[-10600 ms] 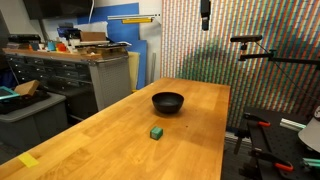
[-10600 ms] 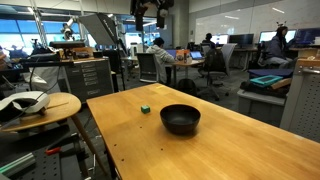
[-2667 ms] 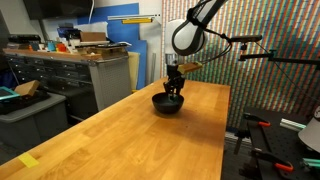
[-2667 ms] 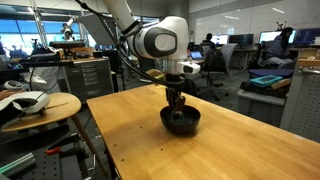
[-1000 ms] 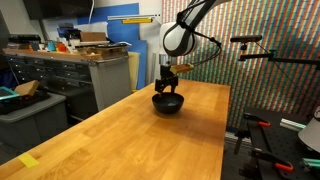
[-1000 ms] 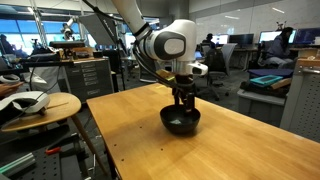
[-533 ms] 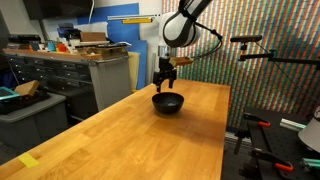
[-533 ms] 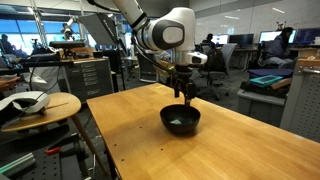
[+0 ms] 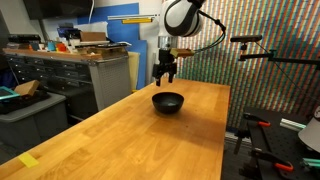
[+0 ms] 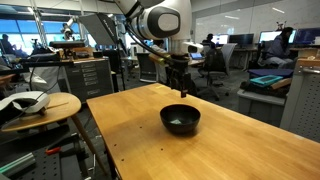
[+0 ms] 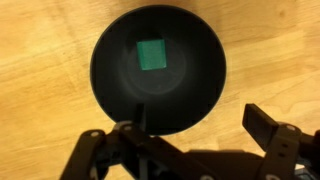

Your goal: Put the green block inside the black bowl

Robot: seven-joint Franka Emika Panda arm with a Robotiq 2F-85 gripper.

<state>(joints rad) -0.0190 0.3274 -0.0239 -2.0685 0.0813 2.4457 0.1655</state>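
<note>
The green block lies flat inside the black bowl, near its middle, in the wrist view. The black bowl stands on the wooden table in both exterior views; a pale spot shows inside it. My gripper hangs straight above the bowl, well clear of its rim. It is open and empty. Its fingers frame the bottom of the wrist view.
The wooden table runs long, with the bowl near one end. A cabinet with clutter stands beside it. A round side table with a white object and a camera stand are nearby.
The block was on the table beside the bowl earlier; now it lies in the bowl. Over the last second my open gripper has risen straight up from the bowl.
</note>
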